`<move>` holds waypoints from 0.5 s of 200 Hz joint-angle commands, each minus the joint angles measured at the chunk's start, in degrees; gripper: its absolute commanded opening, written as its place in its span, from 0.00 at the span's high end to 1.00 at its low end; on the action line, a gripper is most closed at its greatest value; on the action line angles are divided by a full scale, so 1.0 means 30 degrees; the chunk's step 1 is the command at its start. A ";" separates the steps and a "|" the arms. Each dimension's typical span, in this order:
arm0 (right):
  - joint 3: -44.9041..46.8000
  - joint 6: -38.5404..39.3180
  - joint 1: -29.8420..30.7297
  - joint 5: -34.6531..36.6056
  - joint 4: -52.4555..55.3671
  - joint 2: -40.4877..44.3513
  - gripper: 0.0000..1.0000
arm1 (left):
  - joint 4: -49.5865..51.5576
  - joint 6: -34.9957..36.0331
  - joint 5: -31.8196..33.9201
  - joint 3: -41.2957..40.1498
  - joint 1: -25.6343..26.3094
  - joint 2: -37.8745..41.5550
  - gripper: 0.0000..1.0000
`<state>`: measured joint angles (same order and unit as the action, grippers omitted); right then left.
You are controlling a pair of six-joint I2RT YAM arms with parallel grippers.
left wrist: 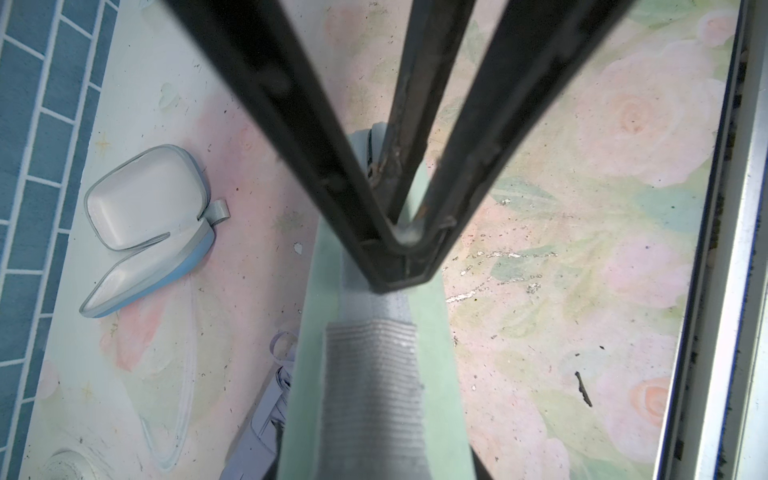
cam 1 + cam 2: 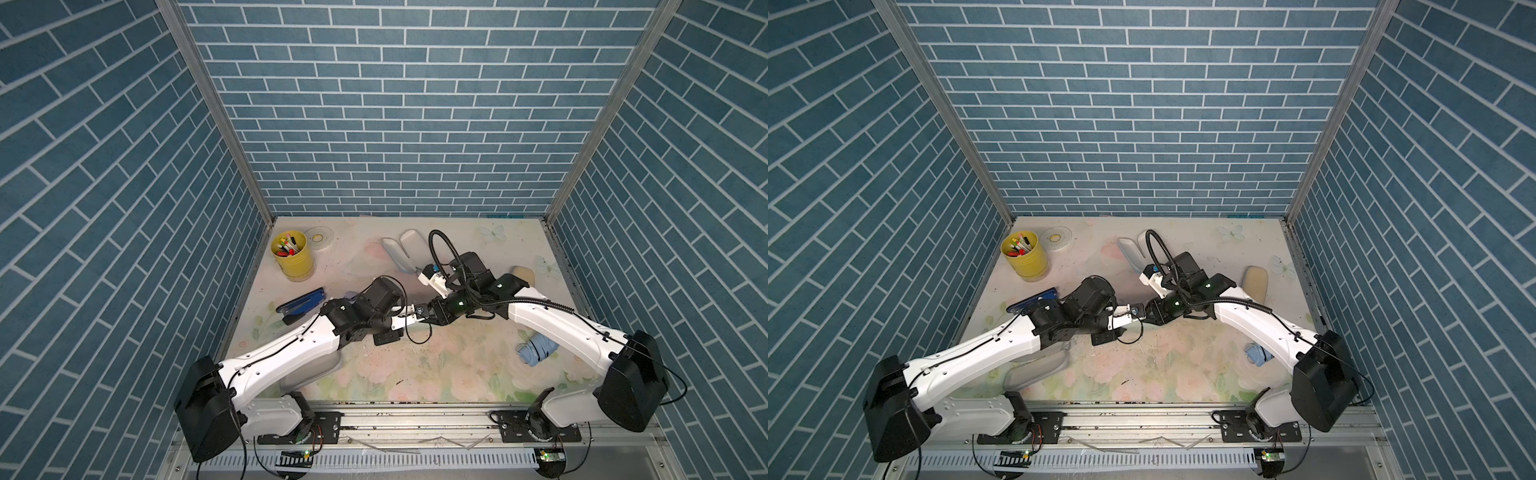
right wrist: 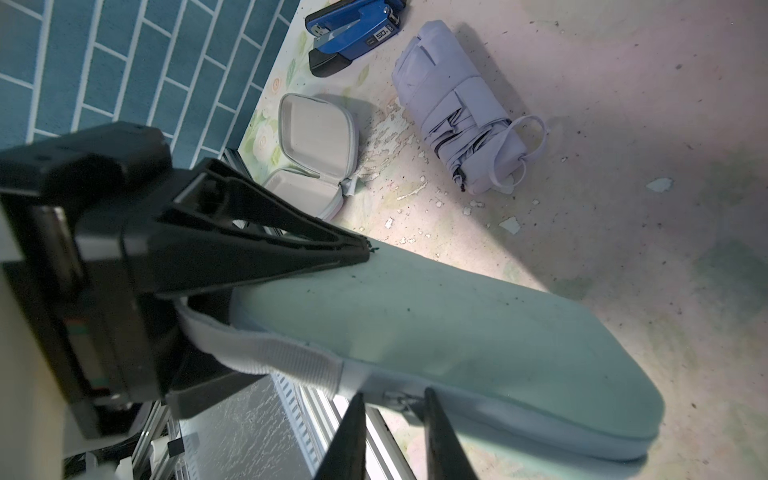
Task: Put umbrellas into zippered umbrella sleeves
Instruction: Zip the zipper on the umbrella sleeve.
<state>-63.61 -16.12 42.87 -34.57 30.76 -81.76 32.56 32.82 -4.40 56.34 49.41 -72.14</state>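
A mint zippered sleeve [image 3: 457,324], zipped shut, hangs above the table between both arms. My left gripper [image 2: 409,319] is shut on its end, next to the grey ribbed loop [image 1: 374,374]. My right gripper [image 3: 394,395] stands open with a narrow gap, its tips either side of the zipper pull [image 3: 397,401]. A lilac umbrella [image 3: 457,112] lies rolled on the table beyond. A light blue umbrella [image 2: 538,347] lies under my right arm. An open blue sleeve [image 1: 141,224] rests near the back wall. A shut beige sleeve [image 2: 523,274] sits far right. Another open sleeve [image 3: 320,141] lies under my left arm.
A dark blue stapler [image 2: 301,305] lies at the left, close to the lilac umbrella. A yellow cup of pens [image 2: 292,259] and a tape roll [image 2: 320,239] stand at the back left corner. Brick-patterned walls enclose three sides; a metal rail [image 2: 415,419] runs along the front.
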 commanded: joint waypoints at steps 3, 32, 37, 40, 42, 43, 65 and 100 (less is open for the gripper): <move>0.0547 0.0803 0.0283 0.0720 -0.0205 -0.0497 0.77 | -0.1821 -0.0382 -0.0773 0.0982 -0.0092 0.0113 1.00; 0.0602 0.0817 0.0383 0.1260 -0.0536 -0.0782 0.87 | -0.1946 -0.0499 -0.0802 0.1026 -0.0107 0.0108 1.00; 0.0609 0.0832 0.0411 0.1337 -0.0585 -0.0804 0.88 | -0.1957 -0.0537 -0.0788 0.1026 -0.0121 0.0138 1.00; 0.0616 0.0832 0.0401 0.1394 -0.0597 -0.0813 0.89 | -0.1947 -0.0539 -0.0766 0.1026 -0.0118 0.0140 1.00; 0.0633 0.0847 0.0420 0.1424 -0.0589 -0.0814 0.90 | -0.1946 -0.0524 -0.0782 0.1026 -0.0128 0.0155 1.00; 0.0650 0.0854 0.0418 0.1434 -0.0588 -0.0814 0.90 | -0.1946 -0.0532 -0.0785 0.1011 -0.0139 0.0147 1.00; 0.0752 0.0905 0.0391 0.1620 -0.0693 -0.0763 0.98 | -0.1860 -0.0528 -0.0802 0.0967 -0.0209 0.0283 1.00; 0.0597 0.1870 0.0233 0.4098 0.0643 -0.0528 1.00 | -0.1399 -0.0415 -0.0553 0.0883 -0.0383 0.0829 1.00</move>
<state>-62.78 -14.66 43.72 -31.07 29.06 -82.96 32.84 31.86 -4.12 56.34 48.58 -72.75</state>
